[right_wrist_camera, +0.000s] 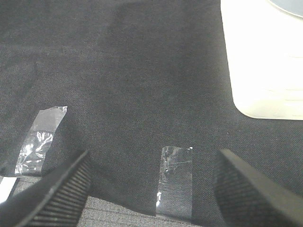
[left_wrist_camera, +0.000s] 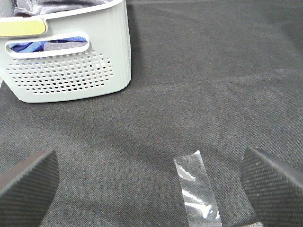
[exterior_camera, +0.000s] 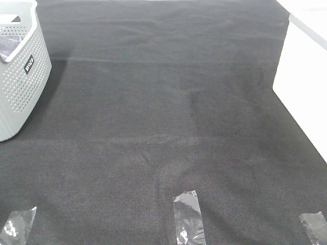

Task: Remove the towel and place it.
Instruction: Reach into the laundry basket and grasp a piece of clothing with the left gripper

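Left gripper point(left_wrist_camera: 151, 189): jaws spread wide; basket point(left_wrist_camera: 71, 80) wall ahead, well apart. Right gripper point(right_wrist_camera: 154, 189): jaws spread; white box point(right_wrist_camera: 265, 61) edge ahead, apart. Flat mat point(exterior_camera: 153, 102) under both.

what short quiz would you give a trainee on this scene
1. True or false: the left gripper is shut on a piece of cloth.
2. In the high view, where does the perforated basket stand? A) at the left edge B) in the centre C) at the right edge
3. How many clear tape strips show on the black mat in the high view?

Key: 1 false, its jaws stand wide open with nothing between them; 2 A; 3 three.
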Motion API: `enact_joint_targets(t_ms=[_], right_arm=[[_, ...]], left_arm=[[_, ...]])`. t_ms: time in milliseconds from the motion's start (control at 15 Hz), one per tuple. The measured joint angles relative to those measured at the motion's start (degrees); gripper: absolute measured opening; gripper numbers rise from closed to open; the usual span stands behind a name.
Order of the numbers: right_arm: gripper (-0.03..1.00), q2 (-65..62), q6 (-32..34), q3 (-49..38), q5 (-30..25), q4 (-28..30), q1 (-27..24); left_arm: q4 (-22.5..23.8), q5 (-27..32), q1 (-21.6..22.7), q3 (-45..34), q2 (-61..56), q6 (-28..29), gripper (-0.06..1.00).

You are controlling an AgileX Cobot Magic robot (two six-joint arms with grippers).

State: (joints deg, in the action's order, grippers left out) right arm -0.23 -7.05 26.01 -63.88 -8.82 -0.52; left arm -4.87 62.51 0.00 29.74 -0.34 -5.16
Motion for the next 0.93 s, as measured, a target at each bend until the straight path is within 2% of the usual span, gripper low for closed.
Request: enact_joint_targets(t_ms=[933], right_arm=[[0.71, 0.0, 0.0, 0.0, 0.0, 0.0, 0.0]], left_arm=[[0.0, 0.0, 0.0, 0.0, 0.0, 0.0, 0.99]])
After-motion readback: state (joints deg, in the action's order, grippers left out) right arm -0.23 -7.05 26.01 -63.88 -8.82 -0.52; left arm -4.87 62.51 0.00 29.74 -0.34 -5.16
